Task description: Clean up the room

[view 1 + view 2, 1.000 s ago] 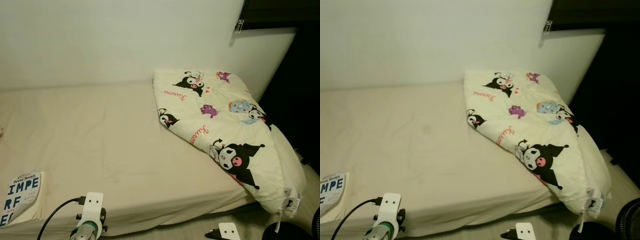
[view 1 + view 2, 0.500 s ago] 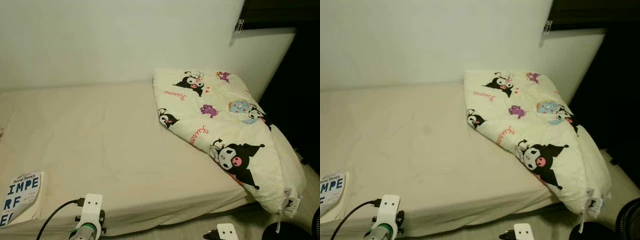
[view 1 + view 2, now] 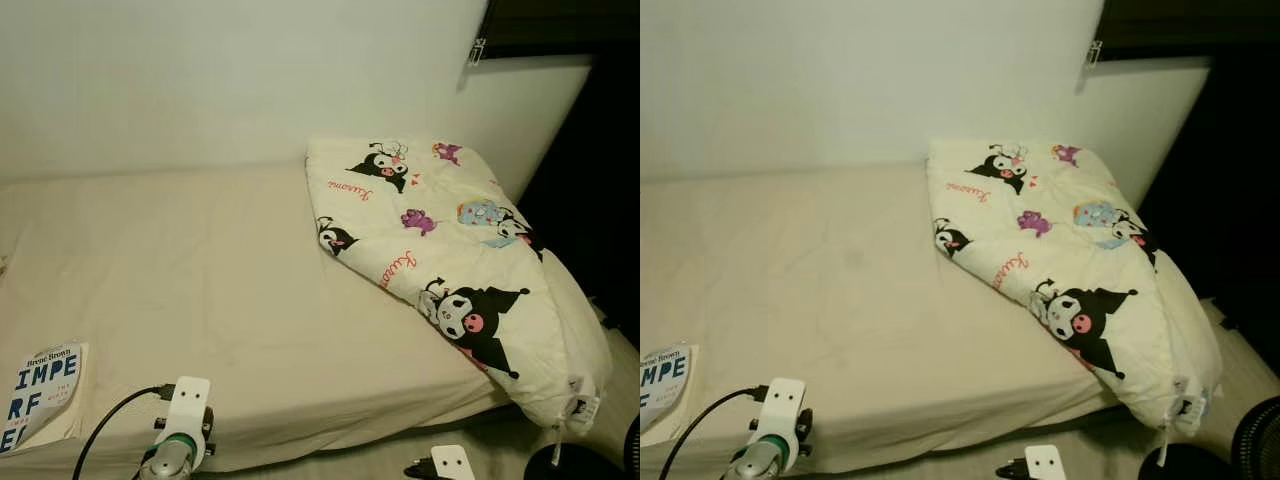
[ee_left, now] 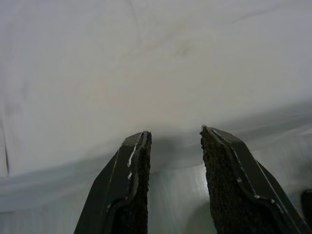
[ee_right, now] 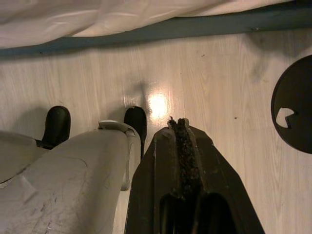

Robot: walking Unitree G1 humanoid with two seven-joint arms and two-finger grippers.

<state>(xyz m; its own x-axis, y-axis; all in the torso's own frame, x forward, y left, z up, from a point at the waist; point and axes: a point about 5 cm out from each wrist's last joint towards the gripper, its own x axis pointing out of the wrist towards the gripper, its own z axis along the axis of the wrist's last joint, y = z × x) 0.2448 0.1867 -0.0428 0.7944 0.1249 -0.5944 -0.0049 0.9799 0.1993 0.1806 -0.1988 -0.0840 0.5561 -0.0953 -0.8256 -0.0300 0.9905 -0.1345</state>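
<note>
A cream quilt (image 3: 455, 265) printed with black cartoon figures lies folded on the right end of the bed (image 3: 200, 260) and hangs over its corner. A white book (image 3: 42, 392) with blue letters rests at the bed's near left edge. My left arm (image 3: 178, 440) rises at the bottom left, just before the bed's front edge. In the left wrist view my left gripper (image 4: 173, 141) is open and empty, aimed at the sheet's edge. My right gripper (image 5: 179, 129) is shut and empty, pointing down at the wooden floor (image 5: 219, 97).
A white wall (image 3: 250, 80) runs behind the bed. A dark round fan base (image 5: 295, 109) stands on the floor at the right, beside the quilt's hanging corner. My own feet (image 5: 57, 124) show below the right gripper. Dark furniture (image 3: 600, 180) stands at the far right.
My left arm has shifted slightly right and up near the bed's front edge. The bed, quilt and book have not moved.
</note>
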